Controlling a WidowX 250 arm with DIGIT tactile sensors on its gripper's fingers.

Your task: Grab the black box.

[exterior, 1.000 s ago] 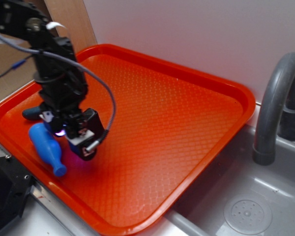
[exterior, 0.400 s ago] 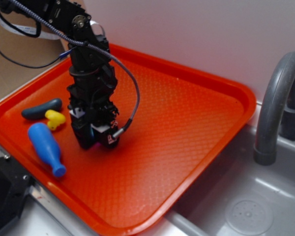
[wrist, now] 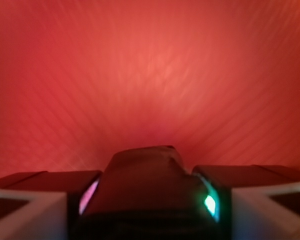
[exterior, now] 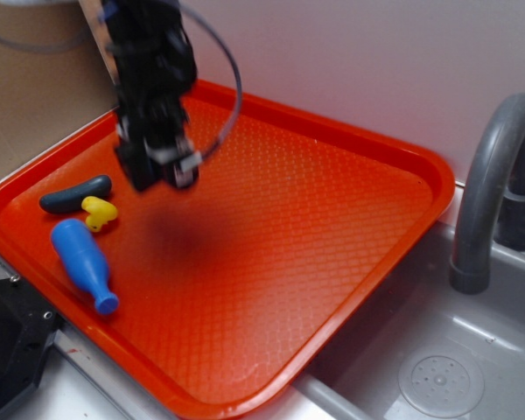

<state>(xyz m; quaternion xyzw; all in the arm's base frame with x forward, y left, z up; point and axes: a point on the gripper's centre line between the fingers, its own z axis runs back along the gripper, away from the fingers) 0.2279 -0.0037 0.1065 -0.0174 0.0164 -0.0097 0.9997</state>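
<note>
Orange tray point(exterior: 332, 227) — diamond-textured; blue pin point(exterior: 81, 261), yellow toy point(exterior: 100, 212), dark sausage toy point(exterior: 73, 195), black box point(wrist: 145, 182).

pin point(exterior: 83, 264), 2 toys point(exterior: 87, 203) on tray point(exterior: 332, 219)

blurred black robot arm point(exterior: 149, 79), grey cable point(exterior: 230, 87) looping beside it, black hand point(exterior: 157, 171) with pale trim
</note>
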